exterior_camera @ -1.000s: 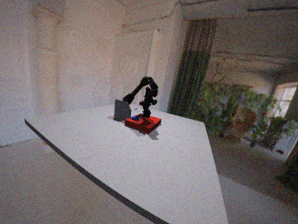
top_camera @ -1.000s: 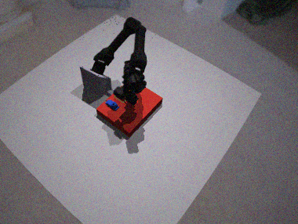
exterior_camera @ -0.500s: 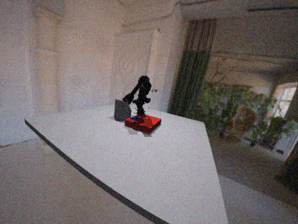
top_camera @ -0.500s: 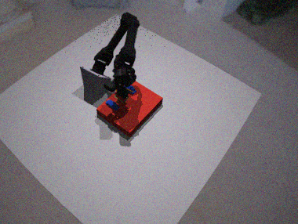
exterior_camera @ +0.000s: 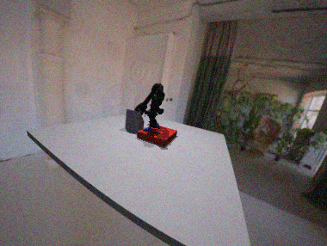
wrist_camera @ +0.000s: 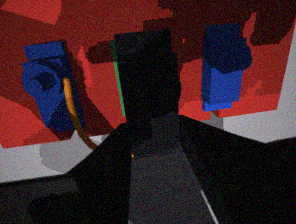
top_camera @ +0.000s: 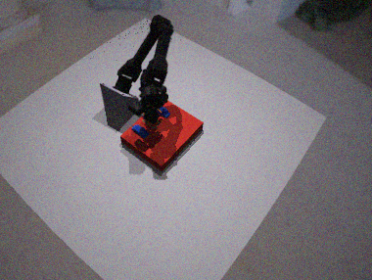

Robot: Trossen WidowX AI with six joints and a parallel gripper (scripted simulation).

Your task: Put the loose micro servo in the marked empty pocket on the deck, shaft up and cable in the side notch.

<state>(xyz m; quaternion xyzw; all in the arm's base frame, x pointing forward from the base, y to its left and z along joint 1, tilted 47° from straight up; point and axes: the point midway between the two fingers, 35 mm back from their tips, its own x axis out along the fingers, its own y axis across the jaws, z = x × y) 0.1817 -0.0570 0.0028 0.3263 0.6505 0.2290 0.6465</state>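
The red deck (top_camera: 188, 124) (exterior_camera: 169, 132) (wrist_camera: 102, 107) lies under my gripper (top_camera: 151, 117) (exterior_camera: 153, 126) (wrist_camera: 152, 125), which points down over it. The gripper is shut on the loose micro servo (wrist_camera: 146, 75), a dark block in the wrist view that merges with the black fingers. A green marking line (wrist_camera: 120, 92) of the pocket shows along the block's left side; the rest is covered. The servo's shaft, the side notch and any gap below the ears cannot be made out.
A blue servo (top_camera: 140, 130) (wrist_camera: 47, 95) with the loose servo's orange cable in front of it sits in the deck on one side, and another blue servo (top_camera: 164, 113) (wrist_camera: 223, 82) on the other. An upright grey panel (top_camera: 115, 109) (exterior_camera: 134, 121) stands beside the deck, close to the arm.
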